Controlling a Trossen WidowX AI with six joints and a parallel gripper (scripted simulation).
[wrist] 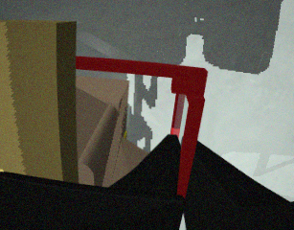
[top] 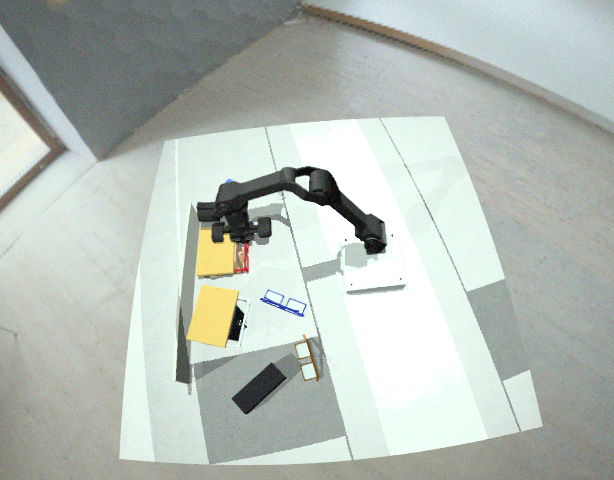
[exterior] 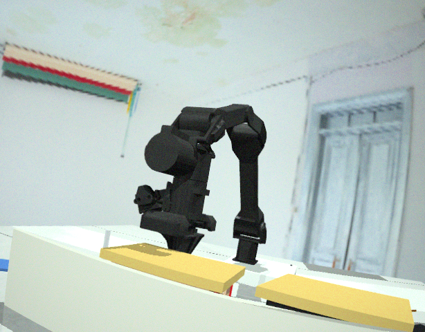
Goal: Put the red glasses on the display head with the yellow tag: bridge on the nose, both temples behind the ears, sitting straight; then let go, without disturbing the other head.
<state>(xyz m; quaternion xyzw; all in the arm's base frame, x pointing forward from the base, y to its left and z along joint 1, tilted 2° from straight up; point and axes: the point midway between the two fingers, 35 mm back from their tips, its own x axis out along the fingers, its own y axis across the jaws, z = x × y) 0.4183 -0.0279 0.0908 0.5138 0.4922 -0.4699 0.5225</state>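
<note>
The red glasses point(top: 246, 255) point(exterior: 230, 290) point(wrist: 193, 129) are in front of the brown display head point(top: 238, 254) point(wrist: 101, 103), under a yellow board. My gripper point(top: 241, 240) point(wrist: 177, 145) is shut on the red frame by one side. In the wrist view the frame's top bar runs across in front of the head and under the board's edge. A tiny yellow spot point(wrist: 125, 135), perhaps the tag, shows by the head. The nose contact and the temples at the ears are hidden. The other head point(top: 237, 324) is black, under its own board, with a white outline around it.
The yellow boards point(top: 215, 252) point(exterior: 334, 300) cover both heads from above. A pale upright panel point(top: 183, 330) point(exterior: 98, 292) stands behind them. Blue glasses point(top: 264, 299), orange glasses point(top: 311, 359) and a black box point(top: 259, 388) lie on the table. A blue object point(exterior: 1, 264) is beyond the panel.
</note>
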